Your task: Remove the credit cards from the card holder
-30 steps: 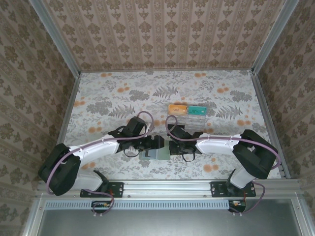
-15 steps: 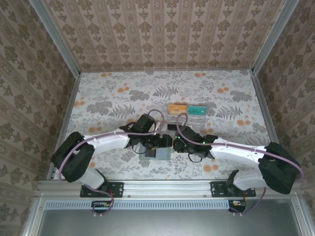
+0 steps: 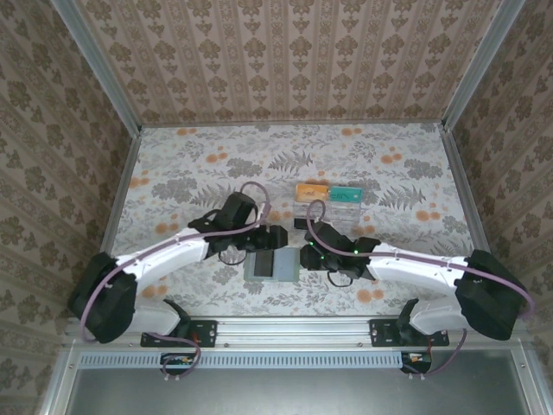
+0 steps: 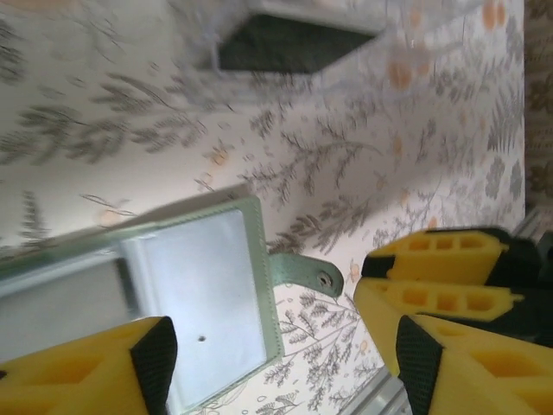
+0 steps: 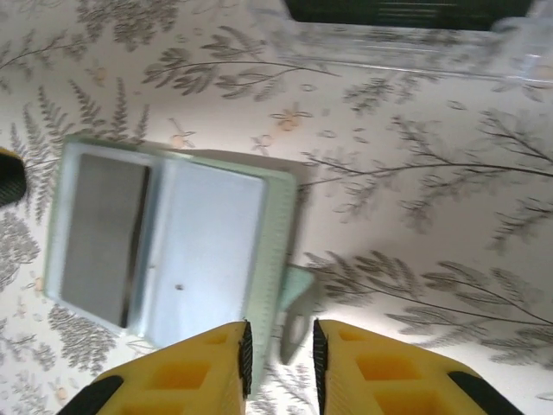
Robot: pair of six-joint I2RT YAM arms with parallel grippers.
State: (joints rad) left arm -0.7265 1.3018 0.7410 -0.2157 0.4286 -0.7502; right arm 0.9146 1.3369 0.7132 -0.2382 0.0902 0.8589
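Observation:
The card holder (image 3: 272, 265) lies open and flat near the table's front edge, showing its blue-grey panels (image 5: 212, 246) and a green snap tab (image 4: 308, 272) on its right side. A tan-orange credit card (image 3: 311, 190) and a teal one (image 3: 346, 195) rest at the clear tray behind it. My left gripper (image 3: 275, 238) hovers just behind the holder, jaws wide open (image 4: 281, 363) over its right panel and tab. My right gripper (image 3: 307, 257) is at the holder's right edge, its pads (image 5: 246, 359) a narrow gap apart above the tab (image 5: 294, 298), not pressing it.
The clear compartment tray (image 3: 335, 213) stands behind the holder, with a black block (image 4: 289, 45) in its near-left part. The aluminium rail (image 3: 294, 328) runs close in front. Patterned walls close the table on three sides.
My left gripper drew back from over the holder toward the rear, and its jaws narrowed somewhat. My right gripper went from shut to slightly apart at the tab.

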